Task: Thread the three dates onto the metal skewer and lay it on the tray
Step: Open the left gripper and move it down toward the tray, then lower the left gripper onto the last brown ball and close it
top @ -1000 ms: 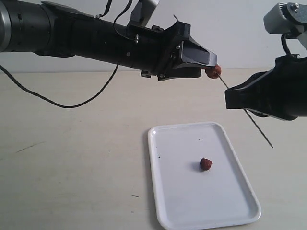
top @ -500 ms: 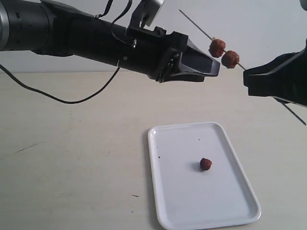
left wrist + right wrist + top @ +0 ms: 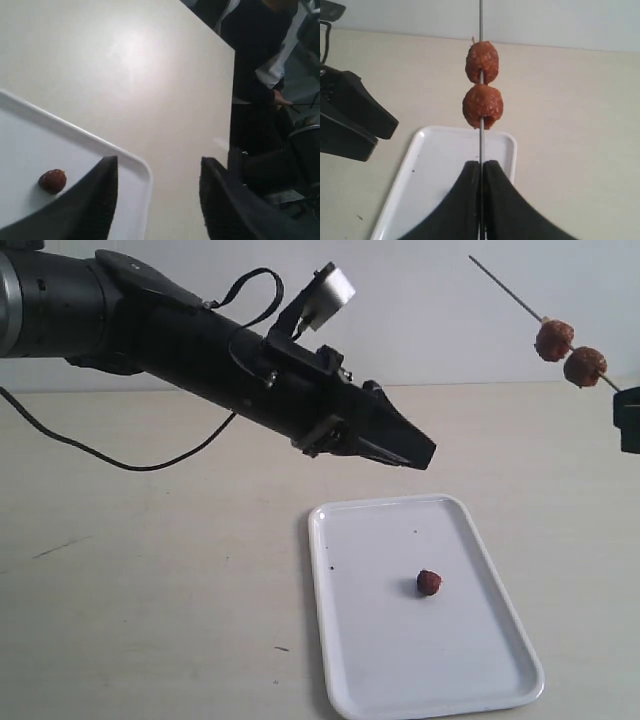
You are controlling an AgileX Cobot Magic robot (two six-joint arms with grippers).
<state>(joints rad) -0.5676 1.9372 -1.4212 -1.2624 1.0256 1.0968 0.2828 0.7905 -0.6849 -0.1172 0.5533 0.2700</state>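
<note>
While two dates (image 3: 482, 62) are held just beyond the right claw (image 3: 481, 167), clenched on the metal skewer (image 3: 481, 20); third date (image 3: 429, 582) seen on tray (image 3: 350, 660) below empty, gaping left claw (image 3: 157, 162); sides to be pinched, ends kept clear

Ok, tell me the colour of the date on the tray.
Reddish-brown; the date shows best in the left wrist view.

Ext cam looks down across table (image 3: 150, 590) — wrist cams closer, all share tray (image 3: 390, 650).
</note>
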